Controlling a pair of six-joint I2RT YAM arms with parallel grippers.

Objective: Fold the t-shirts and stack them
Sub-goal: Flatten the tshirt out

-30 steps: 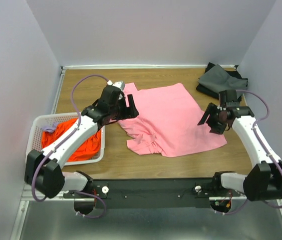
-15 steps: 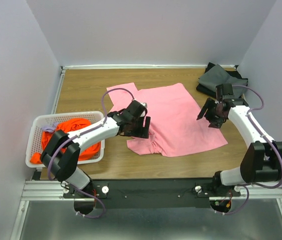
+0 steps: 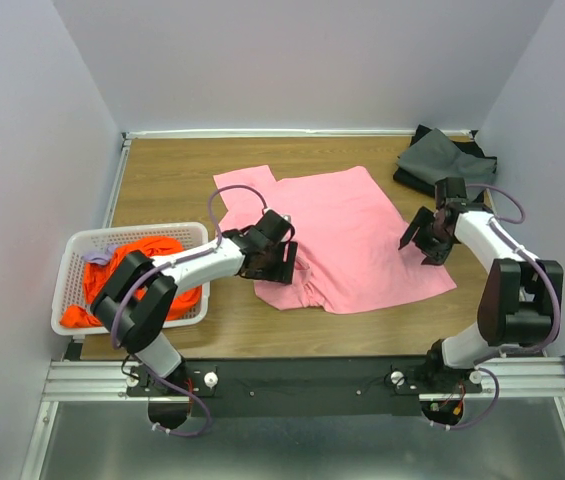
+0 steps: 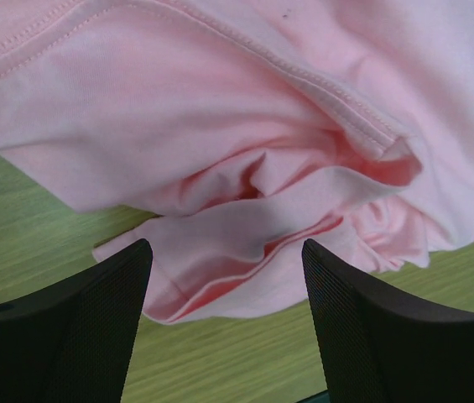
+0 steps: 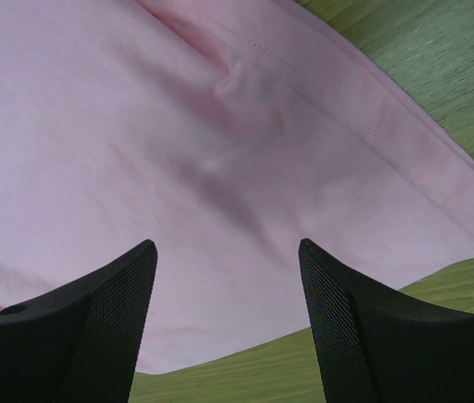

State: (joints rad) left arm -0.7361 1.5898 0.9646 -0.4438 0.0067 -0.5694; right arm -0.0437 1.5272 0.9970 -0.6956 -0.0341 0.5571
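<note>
Pink t-shirt (image 3: pixel 347 235) soft matt cloth; table (image 3: pixel 172 170) wood-grain; basket (image 3: pixel 65 285) white plastic.

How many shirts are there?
3 clearly: the pink shirt spread mid-table, the orange shirt in the white basket at left, the dark grey shirt at the far right corner. That dark pile may hide another, and the basket may hold more.

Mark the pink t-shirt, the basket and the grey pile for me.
pink t-shirt (image 3: pixel 347 230): top view, mid-body.
white basket (image 3: pixel 65 280): top view, left wall.
dark grey t-shirts (image 3: pixel 437 160): top view, top layer.

text: none legible | labels: none | brands: none | numbers: none | signs: none
</note>
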